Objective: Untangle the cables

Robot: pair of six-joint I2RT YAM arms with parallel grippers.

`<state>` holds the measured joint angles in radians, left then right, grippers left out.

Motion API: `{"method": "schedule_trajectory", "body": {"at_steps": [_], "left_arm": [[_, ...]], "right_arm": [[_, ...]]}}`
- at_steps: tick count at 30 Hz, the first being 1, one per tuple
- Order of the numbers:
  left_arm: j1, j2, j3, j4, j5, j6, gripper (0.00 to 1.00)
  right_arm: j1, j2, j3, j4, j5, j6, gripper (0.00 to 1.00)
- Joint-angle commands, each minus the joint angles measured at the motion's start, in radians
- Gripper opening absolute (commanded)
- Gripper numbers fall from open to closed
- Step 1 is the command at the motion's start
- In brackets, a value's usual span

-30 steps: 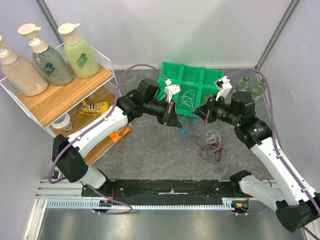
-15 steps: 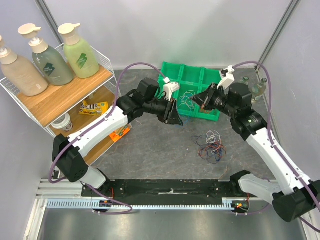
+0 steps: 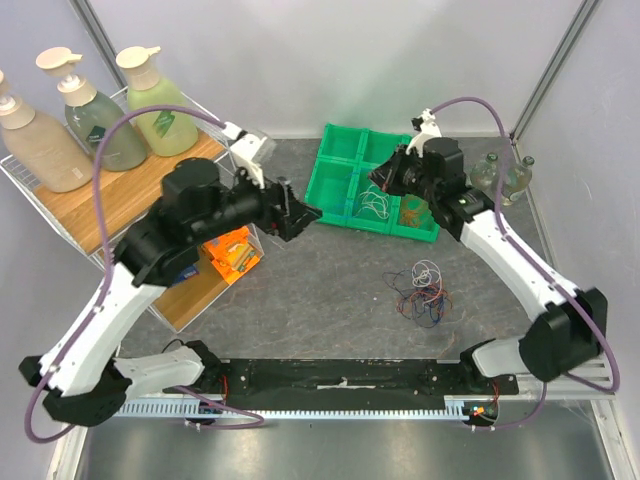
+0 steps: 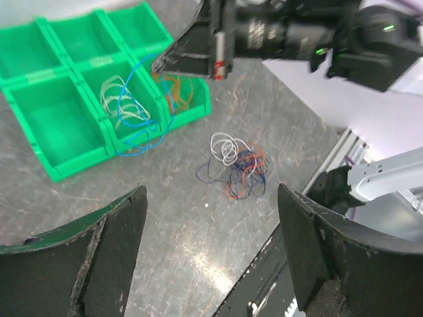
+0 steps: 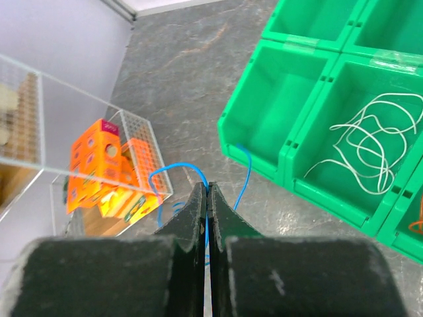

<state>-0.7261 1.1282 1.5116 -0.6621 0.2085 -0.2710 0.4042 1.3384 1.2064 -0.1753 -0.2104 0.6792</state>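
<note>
My right gripper [image 5: 207, 189] is shut on a thin blue cable [image 5: 185, 167] that loops out past its tips. From above, the right gripper [image 3: 379, 178] hovers over the green tray [image 3: 340, 160]. In the left wrist view the blue cable [image 4: 142, 99] hangs from it across the tray's middle compartment. A white cable [image 3: 375, 200] lies in that compartment and an orange one [image 3: 412, 212] in the compartment next to it. A tangle of cables [image 3: 425, 290] in white, blue, red and black rests on the table. My left gripper [image 3: 305, 215] is open and holds nothing, left of the tray.
A wire shelf with three pump bottles [image 3: 100, 120] stands at the left. An orange box [image 3: 228, 252] sits in its lower basket. A glass object [image 3: 505, 170] stands at the back right. The black base rail [image 3: 340, 375] runs along the near edge.
My left gripper opened, let go of the blue cable and pulled back to the left. My right gripper carried the blue cable back over the tray.
</note>
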Motion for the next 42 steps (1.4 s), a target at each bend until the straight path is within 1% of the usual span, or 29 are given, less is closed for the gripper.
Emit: {"method": "schedule_trajectory", "body": {"at_steps": [1, 6, 10, 13, 15, 19, 21, 22, 23, 25, 26, 27, 28, 31, 33, 36, 38, 40, 42], "left_arm": [[0.001, -0.062, 0.027, -0.053, -0.086, 0.049, 0.85], [-0.001, -0.117, 0.029, -0.097, -0.095, 0.039, 0.85], [-0.001, -0.156, 0.003, -0.106, -0.106, 0.041, 0.85], [-0.001, -0.162, -0.010, -0.108, -0.104, 0.046, 0.85], [-0.002, -0.159, -0.008, -0.110, -0.107, 0.050, 0.85], [-0.001, -0.147, -0.001, -0.110, -0.104, 0.062, 0.85], [-0.001, -0.136, 0.005, -0.113, -0.106, 0.067, 0.86], [-0.002, -0.131, 0.012, -0.114, -0.104, 0.067, 0.86], [-0.001, -0.128, 0.019, -0.117, -0.101, 0.066, 0.86], [-0.001, -0.119, 0.028, -0.117, -0.092, 0.062, 0.86], [-0.001, -0.116, 0.027, -0.116, -0.093, 0.059, 0.86], [-0.001, -0.114, 0.024, -0.114, -0.093, 0.056, 0.86], [-0.001, -0.107, 0.027, -0.116, -0.096, 0.052, 0.86], [-0.001, -0.085, 0.033, -0.111, -0.071, 0.033, 0.86], [-0.001, -0.076, 0.015, -0.087, -0.052, 0.032, 0.86], [-0.002, -0.030, -0.005, -0.047, -0.022, 0.030, 0.86], [-0.001, 0.030, -0.004, -0.016, 0.031, 0.033, 0.86], [-0.001, 0.099, 0.037, -0.019, 0.087, 0.026, 0.85], [-0.001, 0.154, 0.067, -0.018, 0.136, 0.009, 0.84]], "right_arm": [[0.021, 0.108, 0.090, 0.079, 0.135, -0.021, 0.00], [0.028, 0.264, 0.159, 0.089, 0.238, -0.012, 0.00], [0.045, 0.392, 0.240, 0.086, 0.284, 0.002, 0.00], [0.071, 0.491, 0.301, 0.082, 0.371, -0.026, 0.00], [0.093, 0.554, 0.355, 0.065, 0.426, -0.050, 0.00], [0.133, 0.678, 0.479, 0.042, 0.483, -0.079, 0.00], [0.151, 0.746, 0.563, -0.016, 0.518, -0.099, 0.00], [0.163, 0.780, 0.612, -0.059, 0.540, -0.110, 0.03], [0.171, 0.804, 0.649, -0.088, 0.554, -0.122, 0.09], [0.185, 0.826, 0.699, -0.137, 0.572, -0.148, 0.26], [0.188, 0.825, 0.711, -0.153, 0.575, -0.162, 0.35], [0.188, 0.818, 0.716, -0.171, 0.582, -0.176, 0.49], [0.191, 0.805, 0.716, -0.191, 0.585, -0.187, 0.58], [0.189, 0.728, 0.665, -0.228, 0.600, -0.228, 0.61], [0.186, 0.632, 0.596, -0.234, 0.602, -0.245, 0.64], [0.174, 0.480, 0.471, -0.266, 0.568, -0.253, 0.65], [0.147, 0.374, 0.365, -0.318, 0.527, -0.228, 0.65], [0.093, 0.264, 0.224, -0.361, 0.464, -0.193, 0.65], [0.059, 0.161, 0.090, -0.394, 0.412, -0.191, 0.65]]}}
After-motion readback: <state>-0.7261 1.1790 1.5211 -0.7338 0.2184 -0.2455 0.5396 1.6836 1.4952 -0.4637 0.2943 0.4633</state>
